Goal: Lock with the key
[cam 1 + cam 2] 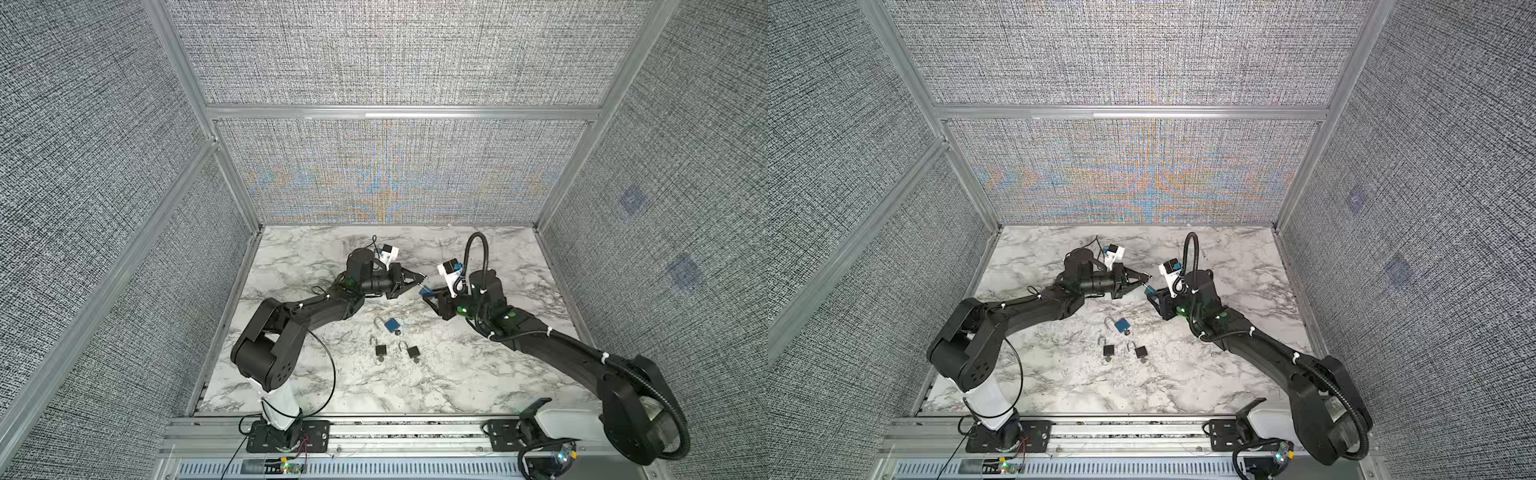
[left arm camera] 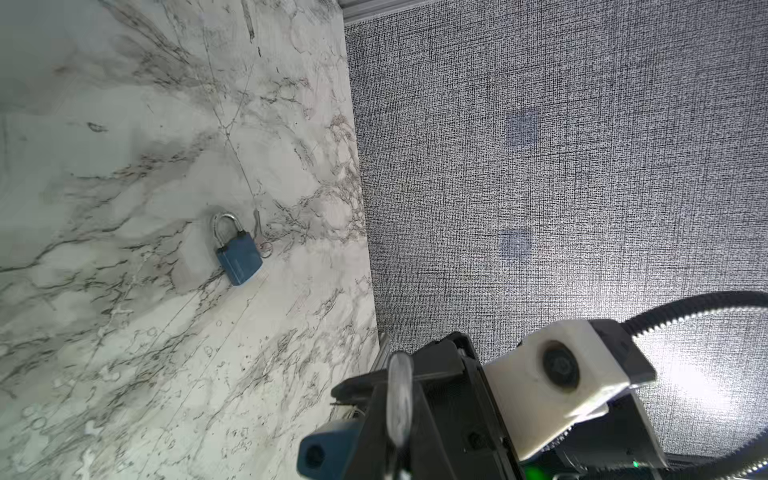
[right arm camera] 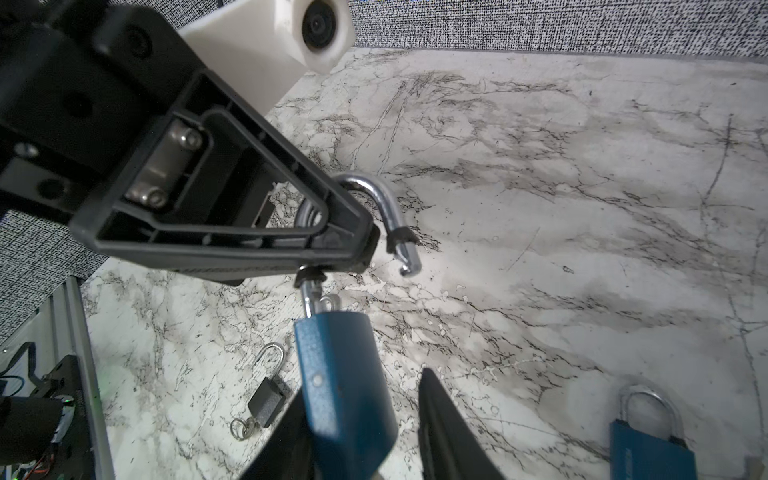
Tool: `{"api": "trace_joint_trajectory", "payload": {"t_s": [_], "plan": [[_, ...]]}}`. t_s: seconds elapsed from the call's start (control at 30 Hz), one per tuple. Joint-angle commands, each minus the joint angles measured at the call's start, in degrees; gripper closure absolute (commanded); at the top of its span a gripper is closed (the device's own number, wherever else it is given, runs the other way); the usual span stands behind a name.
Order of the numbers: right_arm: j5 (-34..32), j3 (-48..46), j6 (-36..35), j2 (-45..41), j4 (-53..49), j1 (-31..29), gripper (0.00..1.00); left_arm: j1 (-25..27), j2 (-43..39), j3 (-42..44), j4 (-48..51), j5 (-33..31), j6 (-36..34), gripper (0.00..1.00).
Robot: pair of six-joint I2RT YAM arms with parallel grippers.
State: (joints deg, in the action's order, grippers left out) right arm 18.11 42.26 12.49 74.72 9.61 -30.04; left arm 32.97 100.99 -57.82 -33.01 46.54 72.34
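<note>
**Position.** Held blue padlock (image 3: 345,374) is up off the bench (image 1: 457,374), beyond the loose blue padlock (image 1: 391,325) toward the back wall and a little to its right.

**Tools.** Left tool (image 3: 353,245) is clamped on the shackle (image 3: 380,195). Right tool (image 3: 365,390) has its jaws either side of the body, but one finger (image 3: 440,419) stands clear of it, so this is not a grip yet.

**Lock state.** The shackle is open and its free leg (image 3: 409,266) is swung out away from the body. I can see no key for this lock.

**Risks, as I judge them:**
- The body hangs from one leg only. If the right fingers meet it unevenly it could swivel instead of seating.
- With the free leg off its socket, pushing body and shackle together would jam or skid, not click.
- The pinch on round steel is small, so a sideways load may slip it. A drop would land near the loose blue padlock and the two black padlocks (image 1: 380,350) (image 1: 414,352) on its near side.
- If no key is in the cylinder, the turn cannot be made.
</note>
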Motion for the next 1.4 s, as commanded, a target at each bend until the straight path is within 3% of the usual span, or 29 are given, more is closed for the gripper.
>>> {"api": "trace_joint_trajectory", "payload": {"t_s": [0.0,0.23,0.5,0.53,0.6,0.7,0.87,1.07,1.37], "plan": [[1.2,0.7,-0.4,0.3,1.4,0.0,0.69,0.0,0.3,-0.4,-2.0,1.3,0.3,1.0],[1.4,1.1,-0.1,0.1,0.3,0.3,1.0,0.0,0.6,-0.4,-3.9,1.7,1.3,1.0],[1.6,1.4,0.0,-1.6,-2.8,0.7,1.0,-0.4,0.3,0.1,-5.3,2.2,1.2,1.0],[2.2,1.9,0.0,-1.9,-3.9,0.9,1.0,-0.6,0.2,0.0,-4.9,2.2,0.9,0.95],[4.7,2.6,-0.3,-2.4,-6.4,1.4,1.0,-1.2,-0.3,0.2,-3.4,2.2,-0.4,0.71],[10.1,3.6,-0.2,-3.5,-10.0,3.3,1.0,-2.8,-1.8,0.6,0.0,2.0,-3.6,0.63],[17.5,5.1,0.3,-4.9,-15.5,6.5,1.0,-5.7,-5.7,0.8,8.3,1.2,-14.0,0.63],[28.3,7.3,0.3,-4.2,-20.8,8.0,1.0,-5.6,-9.9,-2.0,18.4,2.2,-31.8,0.62],[43.7,8.7,2.4,-0.8,-20.9,10.8,1.0,-5.5,-12.2,0.1,17.6,7.5,-36.7,0.62]]}}
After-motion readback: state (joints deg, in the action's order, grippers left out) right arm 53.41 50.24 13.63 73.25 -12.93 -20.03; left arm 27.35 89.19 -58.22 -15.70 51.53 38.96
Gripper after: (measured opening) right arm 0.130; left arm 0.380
